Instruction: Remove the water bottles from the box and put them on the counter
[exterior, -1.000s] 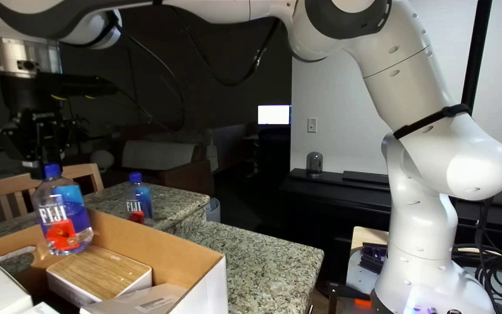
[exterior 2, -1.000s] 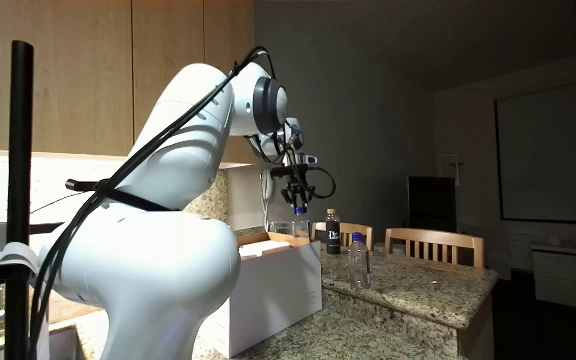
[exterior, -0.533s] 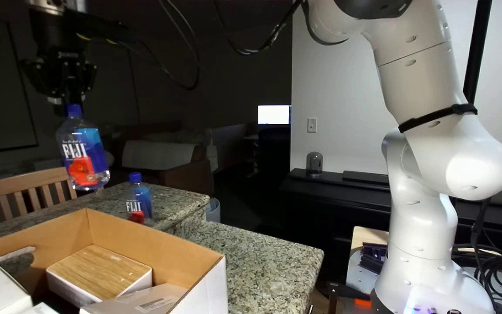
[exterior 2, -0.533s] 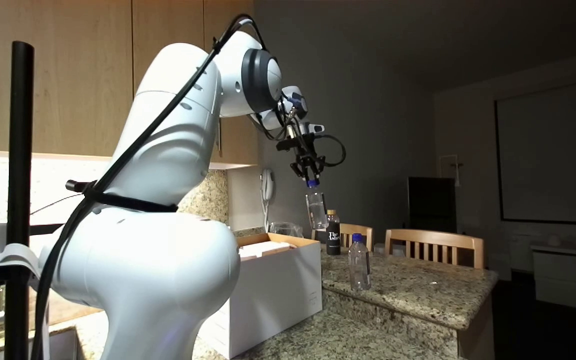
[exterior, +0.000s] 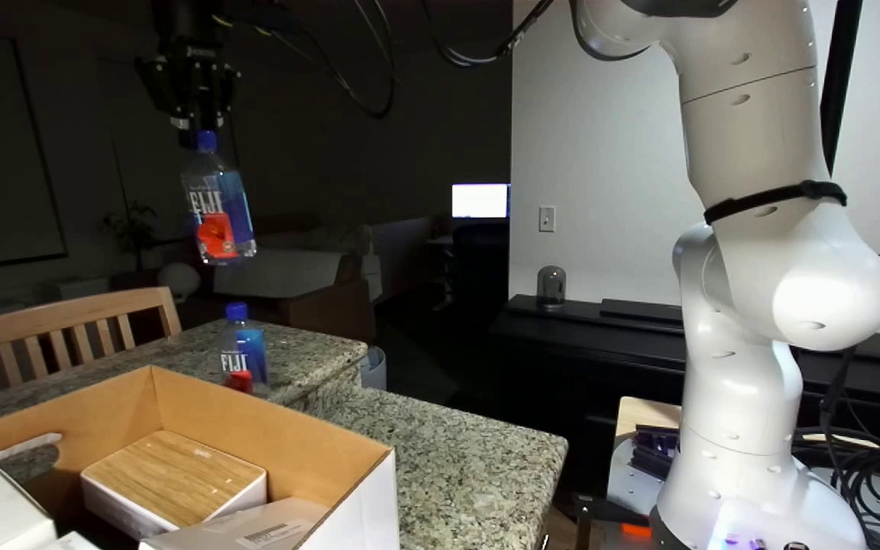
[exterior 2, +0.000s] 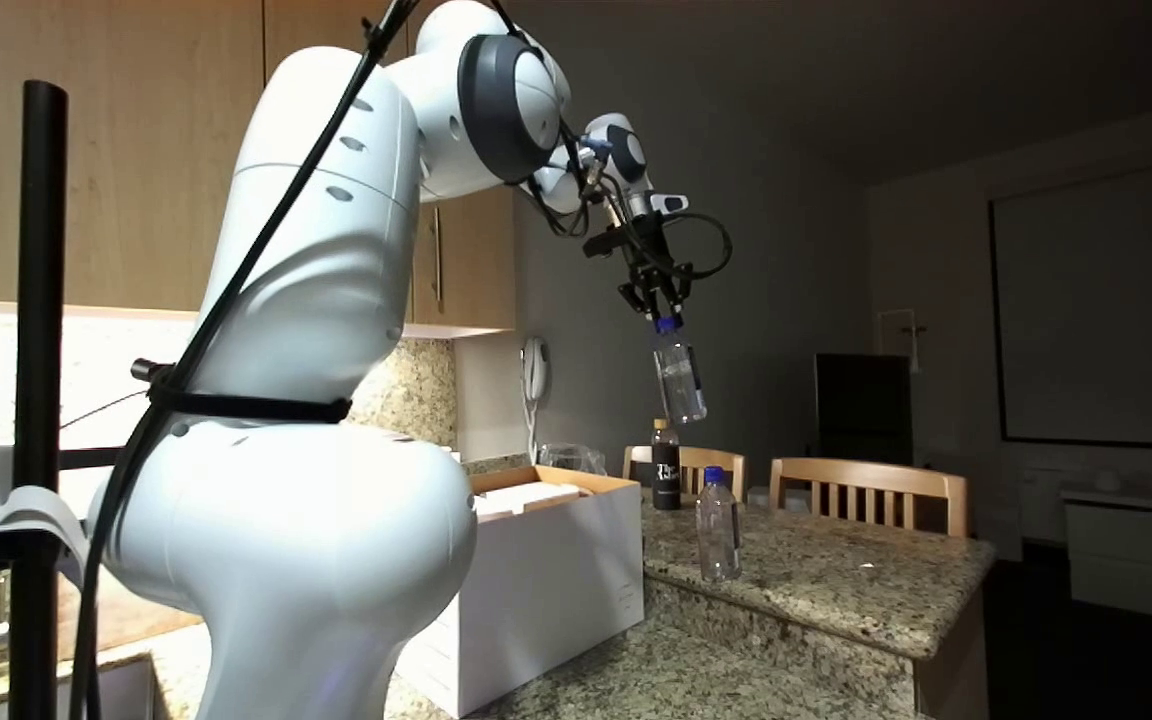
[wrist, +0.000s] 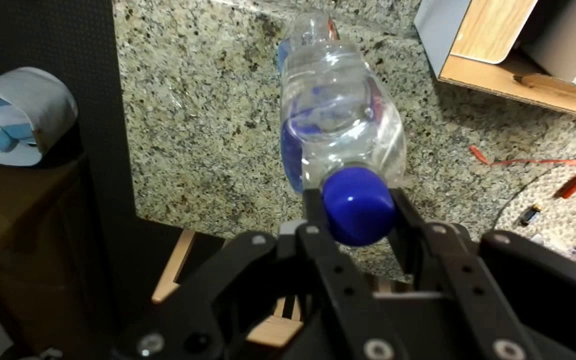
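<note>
One water bottle [exterior: 218,202] is clamped at its blue cap [wrist: 358,207] by the gripper [exterior 2: 667,314] and is held aloft, tilted, outside the box [exterior: 318,458] and above the raised counter [exterior 2: 836,570]. A standing bottle [exterior 2: 719,525] is already set upright there, near the step edge. If the set-down is made too close, it might be struck and tipped, since in the wrist view it is partly hidden behind the held one. With only the cap gripped, twisting could be caused by any knock; if released at this slant, the bottle would likely be toppled.
</note>
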{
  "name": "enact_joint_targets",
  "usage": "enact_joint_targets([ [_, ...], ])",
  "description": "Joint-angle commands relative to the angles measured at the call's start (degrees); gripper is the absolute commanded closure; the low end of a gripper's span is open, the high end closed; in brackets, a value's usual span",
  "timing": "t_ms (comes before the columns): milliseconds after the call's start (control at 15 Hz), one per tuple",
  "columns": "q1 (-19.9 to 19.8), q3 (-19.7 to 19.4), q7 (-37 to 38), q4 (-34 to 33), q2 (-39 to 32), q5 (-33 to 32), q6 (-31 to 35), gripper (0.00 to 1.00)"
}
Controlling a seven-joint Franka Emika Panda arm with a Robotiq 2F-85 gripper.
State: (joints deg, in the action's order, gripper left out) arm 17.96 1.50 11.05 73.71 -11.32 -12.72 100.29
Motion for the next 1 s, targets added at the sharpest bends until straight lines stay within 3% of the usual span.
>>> enact_joint_targets([
  [0,-0.13,-0.13,0.0,0.3,0.31,0.0,-0.02,0.66],
  [133,-0.06,-0.05,0.0,0.69,0.43,0.01,-0.02,0.66],
  [200,0.04,-0.04,0.0,0.84,0.43,0.01,-0.02,0.85],
  [933,-5.64,-4.0,-0.41,-8.46,-9.21,6.59,-0.64,0.85],
])
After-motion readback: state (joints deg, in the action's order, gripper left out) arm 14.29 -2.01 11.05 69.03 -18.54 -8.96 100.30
